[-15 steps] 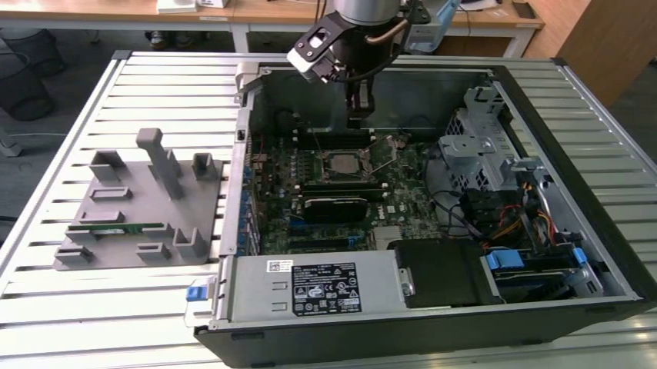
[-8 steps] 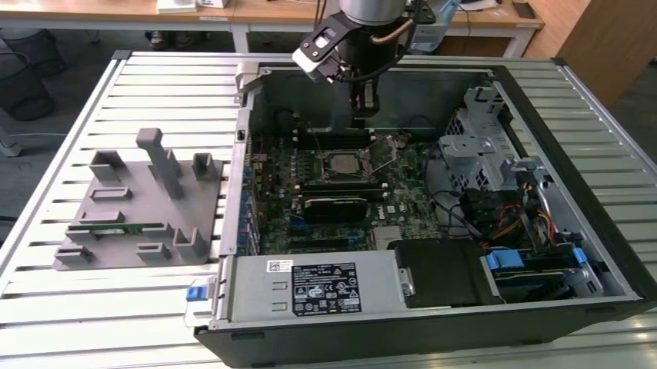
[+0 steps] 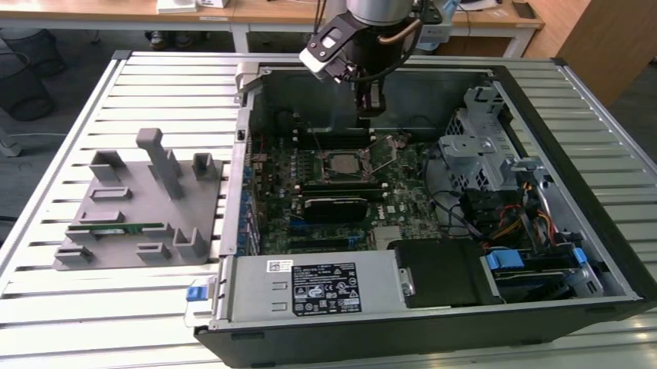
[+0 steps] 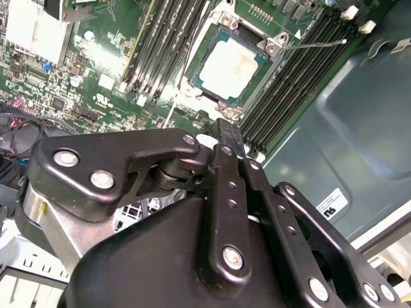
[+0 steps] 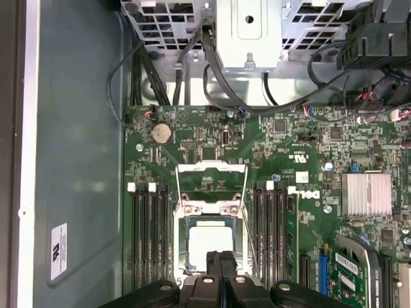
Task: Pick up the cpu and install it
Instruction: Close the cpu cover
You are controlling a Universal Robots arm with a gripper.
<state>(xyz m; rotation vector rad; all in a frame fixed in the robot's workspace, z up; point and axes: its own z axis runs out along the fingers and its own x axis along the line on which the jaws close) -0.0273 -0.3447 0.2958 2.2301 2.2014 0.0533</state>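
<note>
The cpu (image 5: 210,240), a flat square chip with a smooth silvery lid and a thin pale rim, lies seated in the metal-framed socket (image 5: 212,204) on the green motherboard (image 5: 302,144). The socket's hinged load plate (image 5: 212,170) is flipped open. Long black memory slots (image 5: 149,234) flank the socket on two sides. The gripper (image 5: 219,256), matt black with bolted linkage arms, hangs over the board with its two slim fingers pressed together and nothing between them. In the exterior view it sits at about 12 o'clock from the cpu (image 3: 342,163). In the same view a boxy sheet-metal power supply (image 3: 308,288) lies at the cpu's 6 o'clock, a perforated steel drive cage (image 3: 478,146) at 3 o'clock, and a grey moulded fixture (image 3: 113,254) carrying a green memory stick (image 3: 123,228) at 9 o'clock, on the slatted metal table (image 3: 134,307).
</note>
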